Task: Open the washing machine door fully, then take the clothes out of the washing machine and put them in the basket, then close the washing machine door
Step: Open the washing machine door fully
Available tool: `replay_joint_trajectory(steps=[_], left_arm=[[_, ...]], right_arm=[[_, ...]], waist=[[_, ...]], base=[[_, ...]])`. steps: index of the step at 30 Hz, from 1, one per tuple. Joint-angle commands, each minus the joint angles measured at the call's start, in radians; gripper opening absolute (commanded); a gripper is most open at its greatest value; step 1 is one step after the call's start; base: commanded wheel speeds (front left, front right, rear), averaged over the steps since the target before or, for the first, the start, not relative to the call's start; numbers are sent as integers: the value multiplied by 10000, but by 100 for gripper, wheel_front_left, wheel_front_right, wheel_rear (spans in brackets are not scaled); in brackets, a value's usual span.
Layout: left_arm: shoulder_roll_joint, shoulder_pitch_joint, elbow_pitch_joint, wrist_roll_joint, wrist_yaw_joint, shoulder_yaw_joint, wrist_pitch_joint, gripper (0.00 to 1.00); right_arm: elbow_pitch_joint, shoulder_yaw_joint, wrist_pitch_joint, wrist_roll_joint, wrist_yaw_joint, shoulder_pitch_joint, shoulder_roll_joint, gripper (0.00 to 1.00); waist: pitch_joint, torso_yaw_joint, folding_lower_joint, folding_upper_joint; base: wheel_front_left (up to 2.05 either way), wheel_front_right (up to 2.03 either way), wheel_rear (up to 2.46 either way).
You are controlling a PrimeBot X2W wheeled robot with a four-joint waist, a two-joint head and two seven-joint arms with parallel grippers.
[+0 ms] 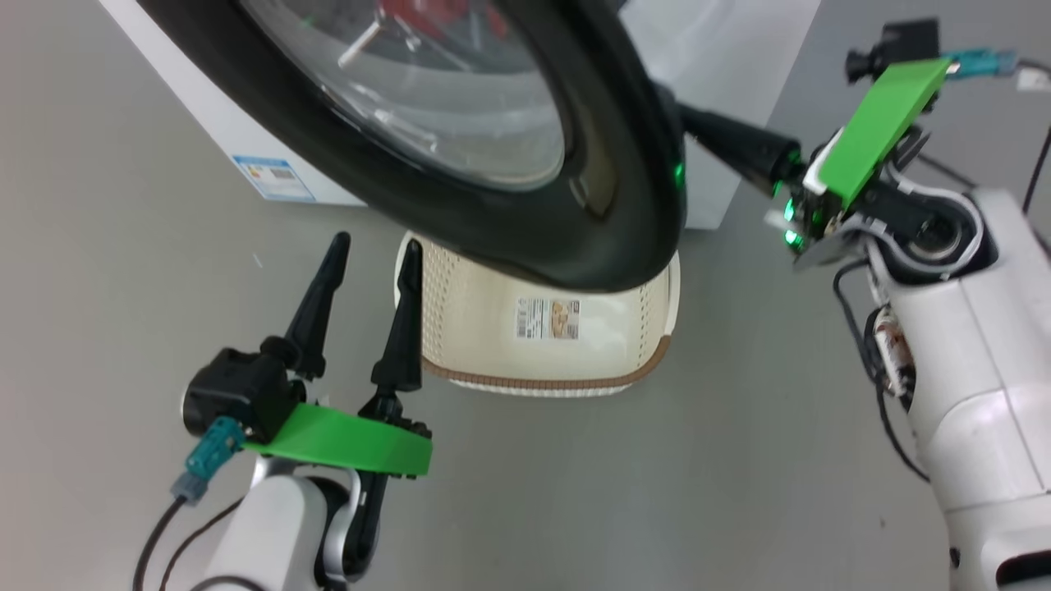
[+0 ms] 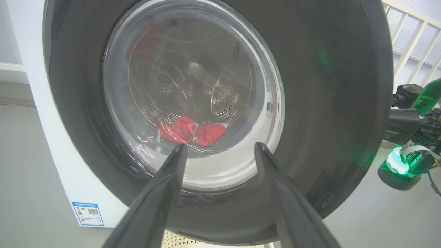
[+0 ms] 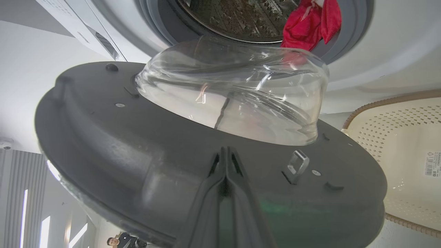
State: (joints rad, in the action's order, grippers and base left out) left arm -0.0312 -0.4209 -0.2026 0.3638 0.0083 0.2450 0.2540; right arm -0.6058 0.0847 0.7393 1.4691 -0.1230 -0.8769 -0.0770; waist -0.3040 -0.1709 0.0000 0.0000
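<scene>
The washing machine door [image 1: 624, 164] stands part-way open, its black rim over the cream basket [image 1: 542, 336] on the floor. My right gripper [image 3: 225, 153] is shut, empty, with its tips against the door's grey inner face [image 3: 137, 155] beside the latch hook. In the head view the right gripper [image 1: 698, 123] reaches behind the door's edge. My left gripper [image 1: 374, 263] is open and empty, just left of the basket, and faces the door's outer side [image 2: 327, 103]. The red clothes [image 3: 310, 20] lie in the drum of the washing machine [image 2: 41, 137]; the clothes [image 2: 193, 132] also show through the glass.
Grey floor lies around the basket and to the left of the machine. A blue label [image 1: 275, 176] marks the machine's lower corner. The basket [image 3: 396, 137] sits close under the door's swing. A person [image 3: 117, 241] stands far off in the right wrist view.
</scene>
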Motion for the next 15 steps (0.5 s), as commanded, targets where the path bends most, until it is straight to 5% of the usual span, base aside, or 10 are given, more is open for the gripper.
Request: replay_joint_trajectory(steps=[1, 9, 10, 12, 15], left_arm=[[-191, 162, 187, -6, -34, -357, 78, 100], [-191, 471, 155, -55, -59, -438, 78, 100], [-191, 484, 165, -62, -56, -443, 78, 100], [-191, 496, 184, -74, -52, -444, 78, 100], [-191, 492, 209, -64, -40, -456, 78, 100]], right_arm=[[358, 233, 19, 153, -77, 182, 260, 0], [282, 644, -487, 475, -77, 586, 265, 0], [264, 670, -551, 476, -77, 580, 265, 12], [239, 657, -789, 390, -77, 548, 266, 100], [341, 669, -1238, 82, -77, 491, 228, 100]], waist=[[418, -23, 0, 0], [698, -23, 0, 0], [701, -16, 0, 0], [691, -1, 0, 0], [675, 34, 0, 0]], base=[[0, 0, 0], [0, 0, 0], [0, 0, 0], [0, 0, 0], [0, 0, 0]])
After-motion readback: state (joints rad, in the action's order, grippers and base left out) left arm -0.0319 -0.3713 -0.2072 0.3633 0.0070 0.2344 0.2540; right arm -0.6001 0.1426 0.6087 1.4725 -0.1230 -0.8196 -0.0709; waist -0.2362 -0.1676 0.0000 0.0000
